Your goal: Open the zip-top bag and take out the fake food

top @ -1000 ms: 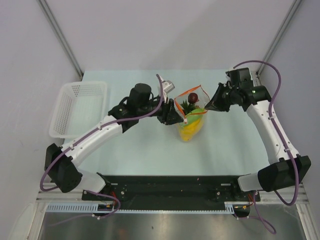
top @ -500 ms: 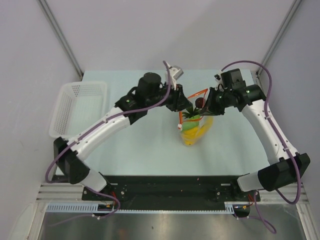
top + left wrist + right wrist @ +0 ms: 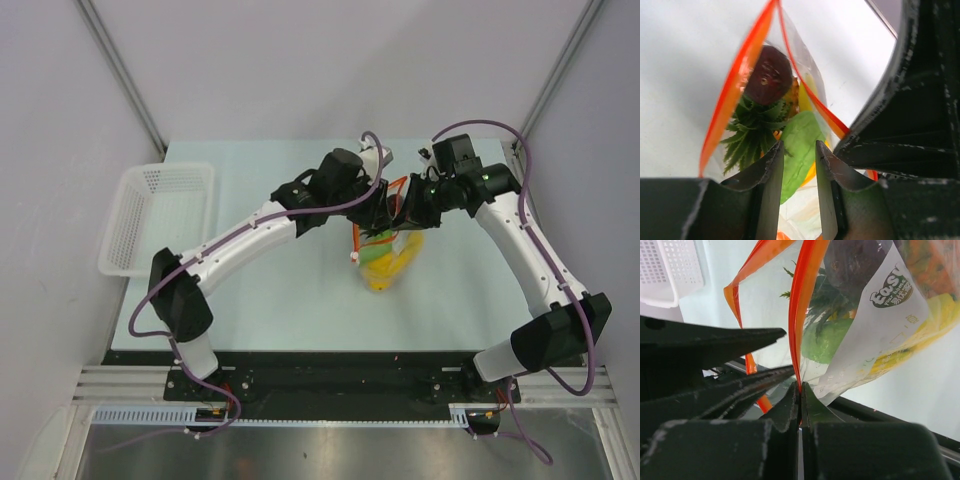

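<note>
Right gripper: jaws fully closed, pinching one side of the orange zip strip of the zip-top bag. Bag hangs below it, mouth up, right of desk centre and a bit toward the far edge.

Left gripper: narrow gap between fingers, sitting right at the bag mouth, opposite the right gripper. Bag film shows in the gap; can't tell if it's actually pinched.

Mouth is parted, the two strip sides spread in a V.

Fake food all inside the bag: dark red fruit on top, green pineapple crown under it, green piece beside it, yellow bananas at the bottom.

White basket at the left edge, well apart from the bag.
</note>
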